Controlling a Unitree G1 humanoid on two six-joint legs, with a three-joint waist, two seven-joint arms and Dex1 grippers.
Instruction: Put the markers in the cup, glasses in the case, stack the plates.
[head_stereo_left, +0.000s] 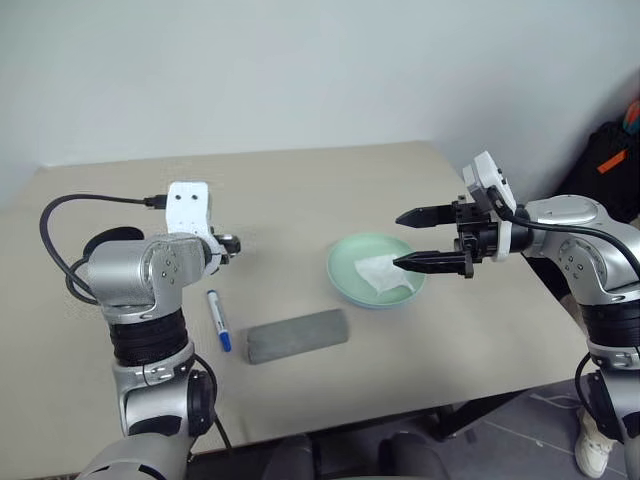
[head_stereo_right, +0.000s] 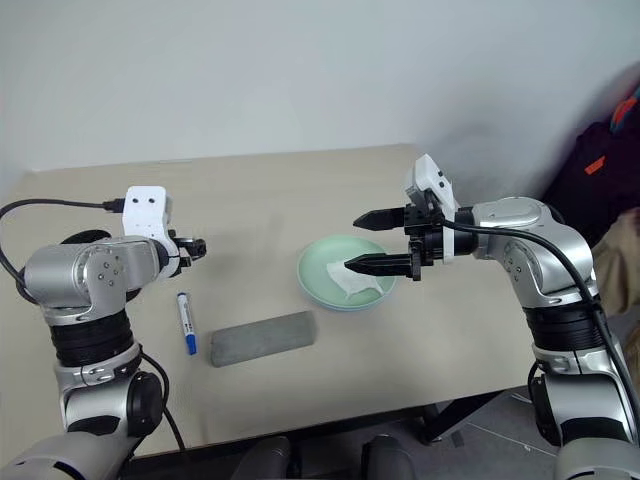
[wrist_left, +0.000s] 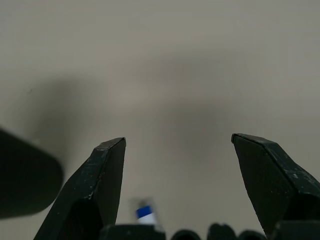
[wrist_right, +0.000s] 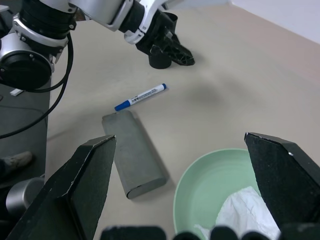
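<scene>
Beige table (head_stereo_left: 300, 190) against a plain white wall (head_stereo_left: 300, 60). One blue-capped marker (head_stereo_left: 218, 319), one closed grey case (head_stereo_left: 297, 335), one green plate (head_stereo_left: 352, 262) holding a tissue (head_stereo_left: 382, 274), centre frame. Left gripper (wrist_left: 175, 145) and right gripper (head_stereo_left: 432, 238) both gape wide, holding nothing.

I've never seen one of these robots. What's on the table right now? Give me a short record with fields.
Table: beige top
Marker: blue cap, lying flat
Case: grey, shut, beside the marker
Plate: light green, holding a crumpled white tissue
Cup: black, beside the left gripper
Left gripper: jaws open, empty, above the marker's end
Right gripper: jaws open, empty, over the plate
</scene>
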